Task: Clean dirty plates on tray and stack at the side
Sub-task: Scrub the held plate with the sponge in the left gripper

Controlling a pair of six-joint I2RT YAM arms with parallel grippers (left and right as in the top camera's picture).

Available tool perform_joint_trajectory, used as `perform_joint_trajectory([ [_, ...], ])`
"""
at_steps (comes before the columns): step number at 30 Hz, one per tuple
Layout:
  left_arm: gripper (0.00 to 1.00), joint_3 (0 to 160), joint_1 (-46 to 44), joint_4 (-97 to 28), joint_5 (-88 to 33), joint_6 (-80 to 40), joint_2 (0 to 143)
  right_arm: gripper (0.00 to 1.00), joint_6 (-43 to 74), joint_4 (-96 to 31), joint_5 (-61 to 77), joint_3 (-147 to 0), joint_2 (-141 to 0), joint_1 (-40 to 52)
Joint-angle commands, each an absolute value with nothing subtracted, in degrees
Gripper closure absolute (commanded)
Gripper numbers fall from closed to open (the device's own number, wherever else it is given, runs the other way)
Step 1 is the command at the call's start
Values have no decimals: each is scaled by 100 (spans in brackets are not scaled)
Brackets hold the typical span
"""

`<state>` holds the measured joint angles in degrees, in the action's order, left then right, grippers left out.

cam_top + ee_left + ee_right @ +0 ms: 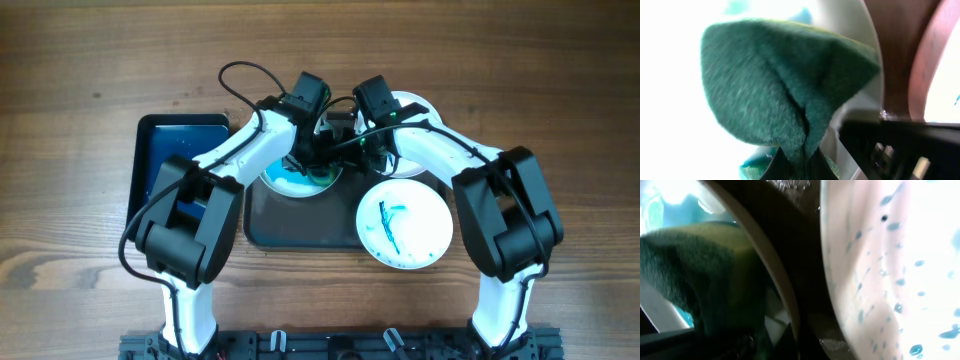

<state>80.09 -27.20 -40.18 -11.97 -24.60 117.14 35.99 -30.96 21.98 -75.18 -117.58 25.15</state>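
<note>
We're looking at the scrubbing step here, folks, and both arms are crowding in over the far edge of the dark tray (290, 232) in the middle of the counter (80, 100). The left end effector (796, 162) is clamped on the green sponge (780, 85), which is bunching up into a fold between its fingers and pressing against the smeared plate (288, 184). That plate is lying on the tray's far left part with teal smudges showing around the sponge. The right end effector (345, 152) is sitting right beside it, and its wrist view is showing a plate rim running down towards its fingers. That looks like a steadying hold, with the fingers shut together on the rim. Two more plates are waiting. The streaked plate (405, 225) is hanging over the tray's near right corner with bold blue lines across it, and the far plate (418, 103) is peeking out from under the right arm. Over on the left, the blue tray (185, 140) is showing no plate on it, so I'm judging this early going, with no stack started. The next move is calling for firm sponge strokes across those teal patches while the plate is being braced so it isn't sliding. After that comes a lift clear of the tray, out to the side.
</note>
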Motion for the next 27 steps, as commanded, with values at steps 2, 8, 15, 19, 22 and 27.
perform_joint_trajectory([
  [2,96,7972,-2510,-3983,1247,-2875,11808,96,3599,-3096,2235,-7594,-11913,2541],
  [8,96,7972,-2154,-5439,1420,-4080,11808,96,3599,-3063,2235,-7594,-11913,2541],
  [15,96,7972,-2456,-4764,-3273,-2724,11808,96,3603,-3046,2237,-7594,-11913,2541],
  [19,96,7972,-2447,-4038,-1387,-3518,11808,96,3603,-3052,2233,-7594,-11913,2541],
  [22,96,7972,-2449,-3804,292,-3693,11808,96,3612,-3052,2235,-7594,-11913,2541],
  [27,96,7972,-2449,-4967,2523,-4740,11808,96,3618,-3048,2237,-7594,-11913,2541],
])
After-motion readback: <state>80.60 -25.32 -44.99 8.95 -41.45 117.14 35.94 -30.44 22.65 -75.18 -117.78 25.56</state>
